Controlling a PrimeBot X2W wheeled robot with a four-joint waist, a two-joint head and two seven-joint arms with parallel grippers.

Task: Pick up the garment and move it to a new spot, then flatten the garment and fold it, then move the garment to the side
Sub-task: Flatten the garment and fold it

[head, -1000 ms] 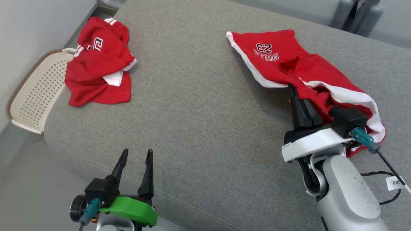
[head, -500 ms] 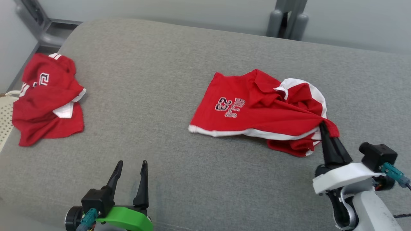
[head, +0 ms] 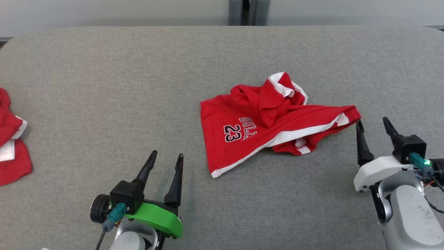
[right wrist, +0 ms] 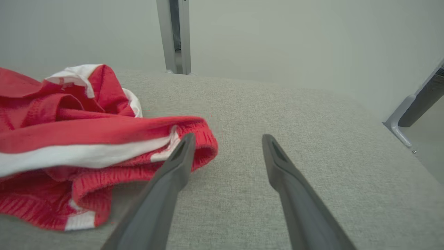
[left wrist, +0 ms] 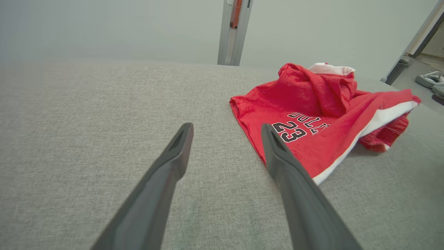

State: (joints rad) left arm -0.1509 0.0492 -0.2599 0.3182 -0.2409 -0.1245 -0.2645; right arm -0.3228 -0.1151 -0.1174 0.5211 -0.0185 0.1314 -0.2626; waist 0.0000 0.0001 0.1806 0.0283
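Most of the grey surface (head: pixel 104 86) lies bare: a wide stretch across the upper left of the head view and a band along the bottom. The red garment (head: pixel 242 132) lies crumpled just right of centre, well inside the rounded far edge. The left gripper (head: pixel 167 153), at lower left, has its fingers apart and empty, near the garment's lower hem but not touching it. The right gripper (head: pixel 372 120), at the right, is also spread and holds nothing. Its inner finger stands just beside the garment's right corner, and I cannot tell whether they touch. A second red garment (head: pixel 10 152) is cut off by the left edge. The lettering above the 23 is partly hidden by a fold.
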